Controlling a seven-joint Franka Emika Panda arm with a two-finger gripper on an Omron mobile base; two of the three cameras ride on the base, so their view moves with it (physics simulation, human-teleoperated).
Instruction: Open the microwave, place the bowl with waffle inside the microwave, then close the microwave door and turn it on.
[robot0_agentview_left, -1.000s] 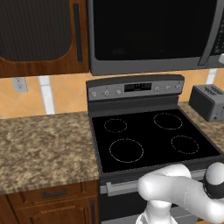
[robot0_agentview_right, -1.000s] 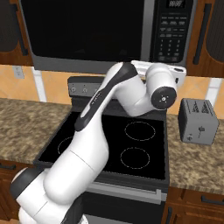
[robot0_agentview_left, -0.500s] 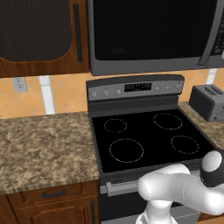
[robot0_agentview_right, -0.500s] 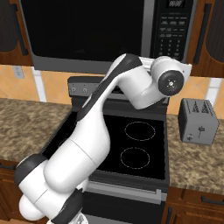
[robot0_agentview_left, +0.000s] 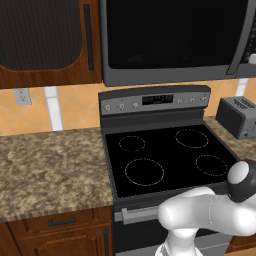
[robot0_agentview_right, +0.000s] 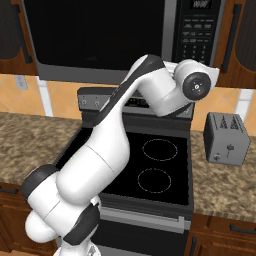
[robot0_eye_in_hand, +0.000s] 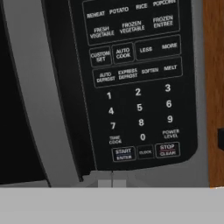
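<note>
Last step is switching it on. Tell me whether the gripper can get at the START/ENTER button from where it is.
Probably yes. In the hand view the shut gripper faces the microwave keypad, and the START/ENTER button sits just above its fingertips with nothing between them. The microwave door is closed, its handle off to one side.

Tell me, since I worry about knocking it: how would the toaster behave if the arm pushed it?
The toaster would probably slide rather than roll: it looks boxy and sits flat on the counter. It is fairly tall for its base, so a push near its top might tip it. Its smooth grey shell looks rigid and possibly slippery.
</note>
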